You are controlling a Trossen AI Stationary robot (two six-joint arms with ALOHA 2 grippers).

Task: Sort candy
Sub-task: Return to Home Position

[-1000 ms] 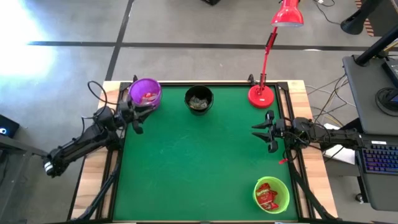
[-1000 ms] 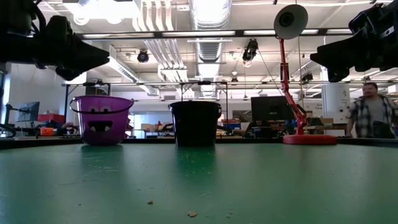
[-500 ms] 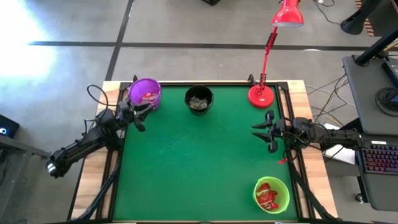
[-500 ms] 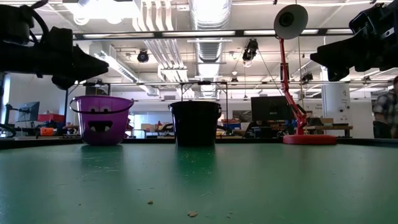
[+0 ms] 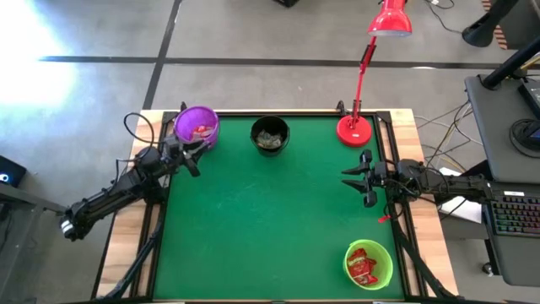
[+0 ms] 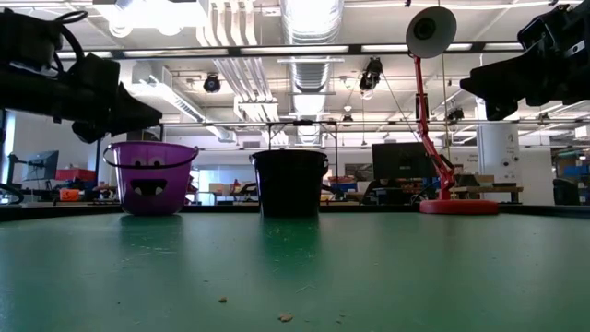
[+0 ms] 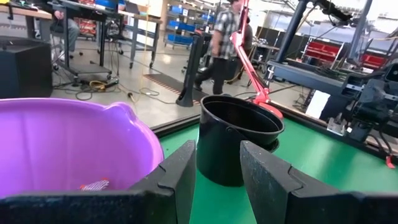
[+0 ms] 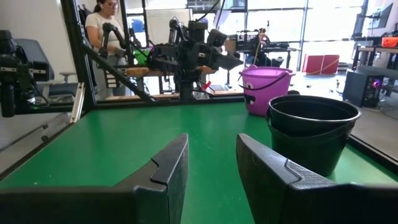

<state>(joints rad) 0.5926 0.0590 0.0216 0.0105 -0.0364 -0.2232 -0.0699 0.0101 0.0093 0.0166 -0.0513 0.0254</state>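
The candy lies in three bowls. Red pieces (image 5: 201, 131) are in the purple bowl (image 5: 187, 118) at the far left. Pale pieces (image 5: 270, 140) are in the black bowl (image 5: 270, 124) beside it. Red pieces (image 5: 363, 267) are in the green bowl (image 5: 381, 253) at the near right. My left gripper (image 5: 195, 159) hangs level just near of the purple bowl, open and empty, pointing past it at the black bowl (image 7: 236, 134). My right gripper (image 5: 347, 179) hovers open and empty at the table's right edge, pointing left across the mat.
A red desk lamp stands with its base (image 5: 354, 130) at the far right corner. The green mat (image 5: 270, 228) spreads between the bowls, with a few tiny crumbs (image 6: 221, 299) near its front. People move in the room beyond the table (image 7: 224, 37).
My left gripper has sunk a little beside the purple bowl and turned slightly, staying open. The right arm and the bowls have kept still.
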